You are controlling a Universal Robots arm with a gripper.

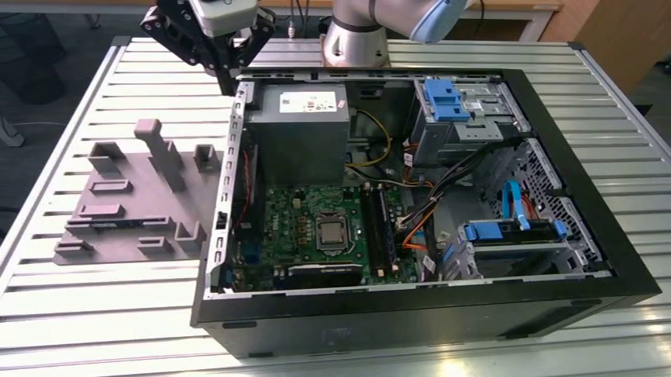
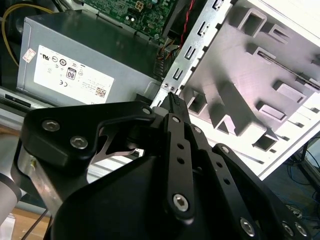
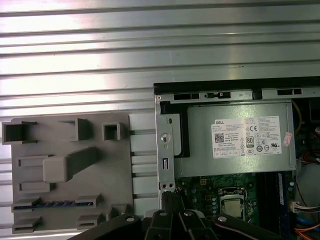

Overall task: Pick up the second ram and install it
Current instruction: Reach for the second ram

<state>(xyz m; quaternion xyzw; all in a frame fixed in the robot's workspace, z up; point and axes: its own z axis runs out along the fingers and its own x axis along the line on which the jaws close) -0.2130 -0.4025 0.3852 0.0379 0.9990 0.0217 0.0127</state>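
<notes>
Gripper: the gripper (image 1: 225,78) hangs over the far corner of the computer case (image 1: 419,318), above the thin metal wall beside the power supply (image 1: 298,126).
Fingers: pressed together at the tips, with nothing pinched between them. This is clearest in the second wrist view, where the two black fingers meet at a point.
Second ram: the second ram (image 3: 55,204) is not yet picked up. It stands on edge in a slot of the grey fixture (image 3: 115,175), outside the case on the slatted table (image 1: 63,314). In the first wrist view it shows as a thin dark strip with bluish marks between two low blocks.
Direction from gripper: in the exterior view the second ram (image 1: 105,223) lies toward the exterior view's left of the gripper and nearer the camera. It is well apart from the fingertips, with the fixture's tall posts between them.
Long axis: the stick runs across the exterior view from left to right, along its fixture slot. I judge this roughly crosswise to the black memory slots (image 1: 375,228) on the motherboard, which run away from the camera.
What the reach turns on: the closed fingers are over the case wall, not over the fixture, so the gripper is beside the ram's station, not above it.
</notes>
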